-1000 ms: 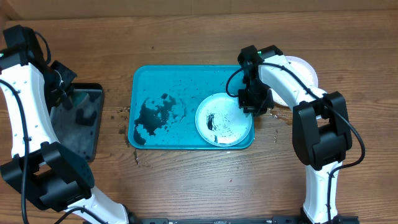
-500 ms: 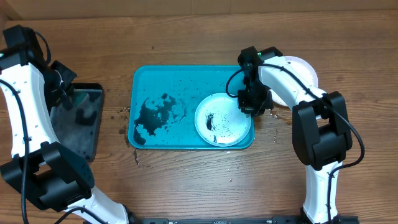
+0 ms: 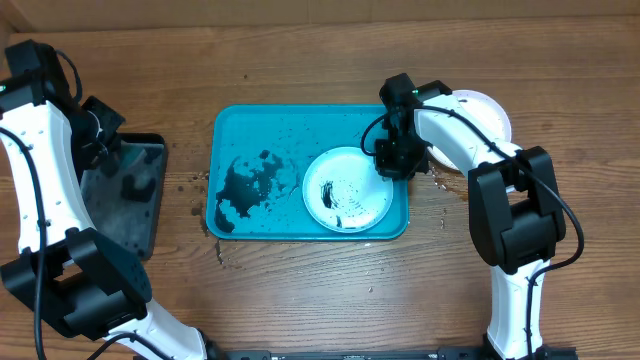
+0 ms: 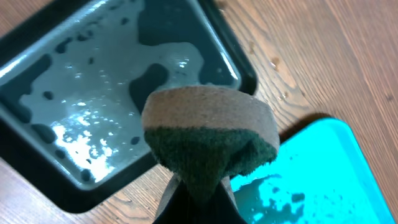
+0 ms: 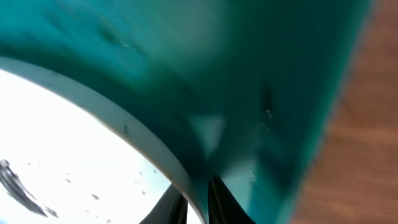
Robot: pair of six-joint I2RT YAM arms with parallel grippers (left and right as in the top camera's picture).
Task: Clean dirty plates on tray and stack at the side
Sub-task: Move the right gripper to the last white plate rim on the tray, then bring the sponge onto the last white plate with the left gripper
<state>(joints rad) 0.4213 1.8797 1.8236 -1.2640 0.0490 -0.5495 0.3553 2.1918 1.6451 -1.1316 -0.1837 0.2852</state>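
One pale aqua plate with black smears lies on the right part of the turquoise tray. My right gripper is closing on its far-right rim. In the right wrist view the rim runs between the fingers, over the tray floor. A pale plate sits on the table right of the tray, partly hidden by the right arm. My left gripper is shut on a tan and green sponge above the black tray.
The black tray at the left holds shallow water. Black smears and specks cover the left half of the turquoise tray, whose corner shows in the left wrist view. Wet spots mark the wood around the tray.
The right gripper has slid the plate a little to the left across the tray. The left arm has not moved.
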